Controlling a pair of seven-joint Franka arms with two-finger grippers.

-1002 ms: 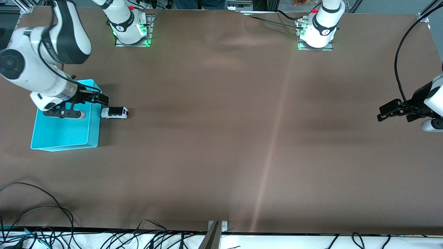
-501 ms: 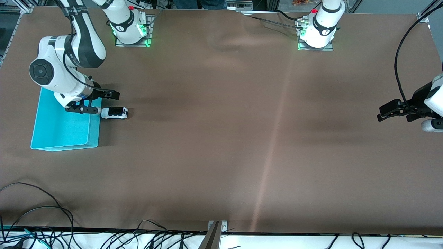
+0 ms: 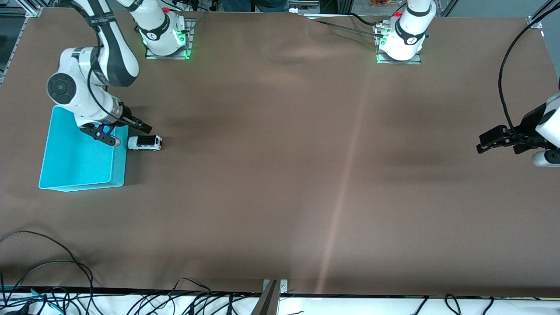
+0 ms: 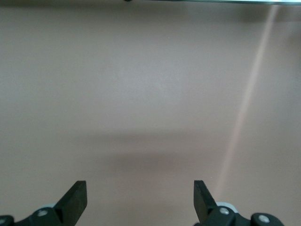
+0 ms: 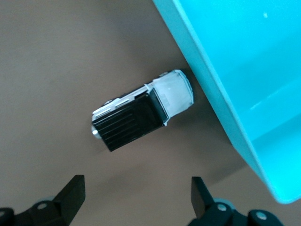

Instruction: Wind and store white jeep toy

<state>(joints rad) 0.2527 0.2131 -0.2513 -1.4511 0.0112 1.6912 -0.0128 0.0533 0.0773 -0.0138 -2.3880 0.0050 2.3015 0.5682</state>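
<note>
Looking over the table, I judge nothing of the task done yet: the white jeep toy (image 3: 145, 143) sits on its wheels on the brown table cover (image 3: 306, 175), just beside the turquoise bin (image 3: 78, 153) at the right arm's end, its white nose almost against the bin's wall. My right gripper (image 3: 127, 133) hovers over the jeep and the bin's edge, jaws wide and empty. My left gripper (image 3: 492, 142) waits over bare cover at its own end, jaws wide too. Grasping, winding and dropping the jeep into the empty bin all remain.
</note>
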